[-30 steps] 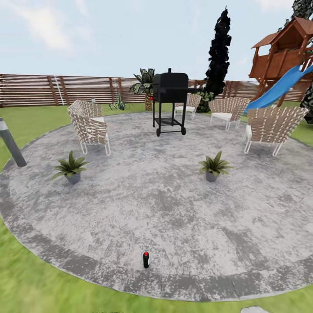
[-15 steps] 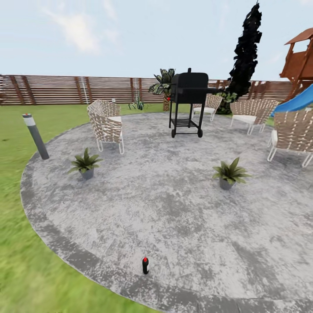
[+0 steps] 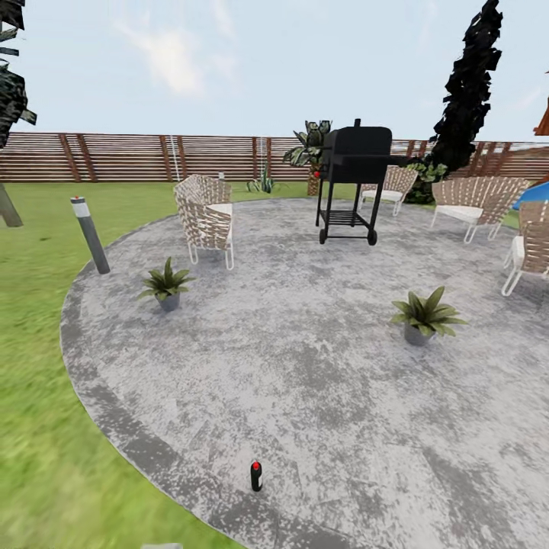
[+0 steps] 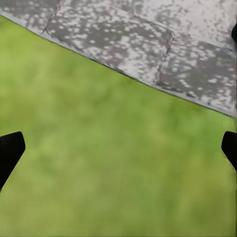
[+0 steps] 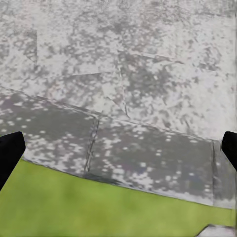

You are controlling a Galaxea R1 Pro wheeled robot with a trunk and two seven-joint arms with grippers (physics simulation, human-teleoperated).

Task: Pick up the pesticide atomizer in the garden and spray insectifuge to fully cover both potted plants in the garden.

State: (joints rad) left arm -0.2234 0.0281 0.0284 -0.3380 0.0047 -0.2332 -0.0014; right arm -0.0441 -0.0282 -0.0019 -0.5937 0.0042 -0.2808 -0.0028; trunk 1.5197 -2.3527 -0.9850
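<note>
The pesticide atomizer (image 3: 256,476), a small dark bottle with a red top, stands upright near the front edge of the round grey stone patio (image 3: 305,366) in the garden. Two potted plants with pointed green leaves sit in grey pots farther back, one at the left (image 3: 166,284) and one at the right (image 3: 423,314). My left gripper (image 4: 118,148) is open, its black fingertips (image 4: 10,150) wide apart over grass beside the patio's rim. My right gripper (image 5: 118,150) is also open, above the patio's edge stones. No insectifuge specks are visible.
A black grill (image 3: 352,179) stands at the back of the patio with several woven chairs (image 3: 206,217) around it. A grey bollard lamp (image 3: 90,235) leans at the left rim. Lawn (image 3: 38,343) surrounds the patio, and a slatted brown fence (image 3: 152,156) runs behind.
The whole picture has shifted right, so the camera has turned left. The playhouse has slid out at the right, and the atomizer sits slightly lower in view.
</note>
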